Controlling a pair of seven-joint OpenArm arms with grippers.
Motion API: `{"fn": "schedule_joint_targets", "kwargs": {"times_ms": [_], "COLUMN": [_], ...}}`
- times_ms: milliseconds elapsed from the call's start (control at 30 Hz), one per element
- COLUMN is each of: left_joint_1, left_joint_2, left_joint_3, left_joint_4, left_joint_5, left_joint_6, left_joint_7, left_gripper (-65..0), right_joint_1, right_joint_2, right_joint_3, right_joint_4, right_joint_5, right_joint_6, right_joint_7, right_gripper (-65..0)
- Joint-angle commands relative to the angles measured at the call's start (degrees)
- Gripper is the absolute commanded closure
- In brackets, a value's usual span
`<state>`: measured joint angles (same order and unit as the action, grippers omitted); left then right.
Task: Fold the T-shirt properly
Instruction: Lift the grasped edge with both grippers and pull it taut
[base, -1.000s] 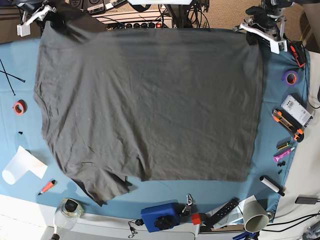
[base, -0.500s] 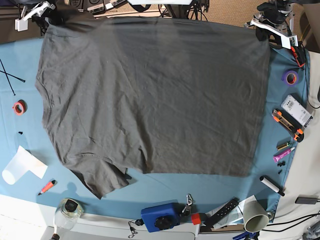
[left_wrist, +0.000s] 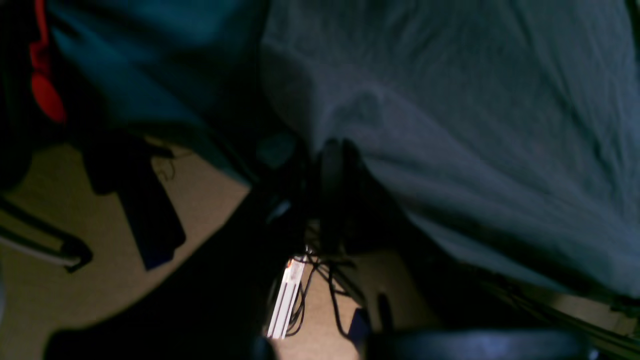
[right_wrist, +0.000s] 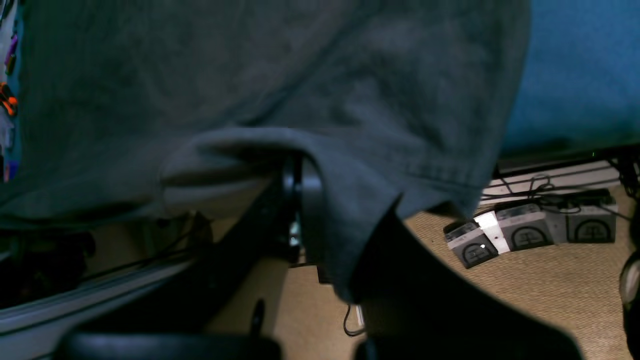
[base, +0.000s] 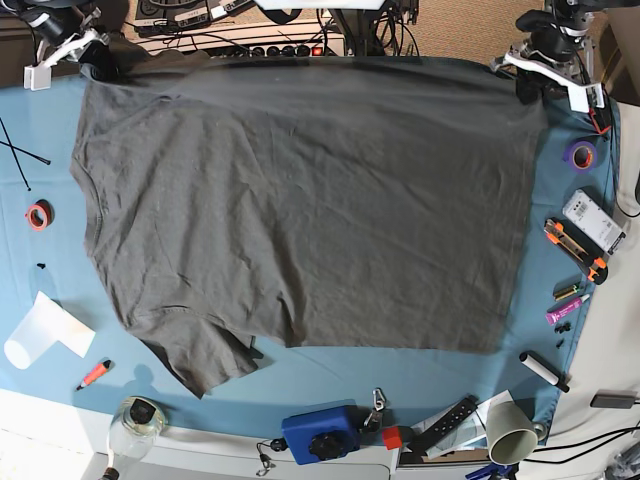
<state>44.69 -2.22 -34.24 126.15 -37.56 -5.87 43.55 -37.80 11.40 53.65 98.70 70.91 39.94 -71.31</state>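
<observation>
- Base view: the T-shirt (base: 310, 200) lies spread flat over most of the table cloth (base: 30, 130), one sleeve at seven o'clock, no fold made yet.
- My left gripper (base: 528, 82) at one o'clock is clamped on a far corner of it.
- My right gripper (base: 92, 62) at eleven o'clock pinches the other far corner.
- I judge every fold is left to do.

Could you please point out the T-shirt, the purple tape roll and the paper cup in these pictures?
T-shirt (base: 310, 200), base view, middle of its flat body.
Purple tape roll (base: 581, 154), base view, on its ring, by the table's right edge.
Paper cup (base: 512, 431), base view, on its side wall, bottom right.
</observation>
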Motion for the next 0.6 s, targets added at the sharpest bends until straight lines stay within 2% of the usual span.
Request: {"fn": "schedule_joint_targets", "kwargs": {"times_ms": [0,300,567], "left_joint_1": [-0.2,-3.0,-6.7], "left_joint_2": [-0.3,-0.4,-0.7], "left_joint_3": [-0.4,0.4,6.8], "left_joint_4": [1.0,0.9,-1.0], "left_joint_5": [0.6,2.0,9.7], "left_joint_6": [0.0,-0.6,-1.0], "left_joint_7": [-1.5,-1.6,-4.1], "left_gripper": [0.0,0.0,0.0], "right_joint_1": [0.3,6.0,9.2], "right_joint_2": [1.0,1.1,3.8], "right_joint_3": [0.8,0.8,0.8], "right_joint_4": [0.9,0.9,0.9], "right_joint_5": [0.4,-6.3,-9.5], "right_joint_6": [0.1,0.1,0.1], "right_joint_7": [1.7,4.4,4.7], "right_gripper": [0.0,0.0,0.0]}}
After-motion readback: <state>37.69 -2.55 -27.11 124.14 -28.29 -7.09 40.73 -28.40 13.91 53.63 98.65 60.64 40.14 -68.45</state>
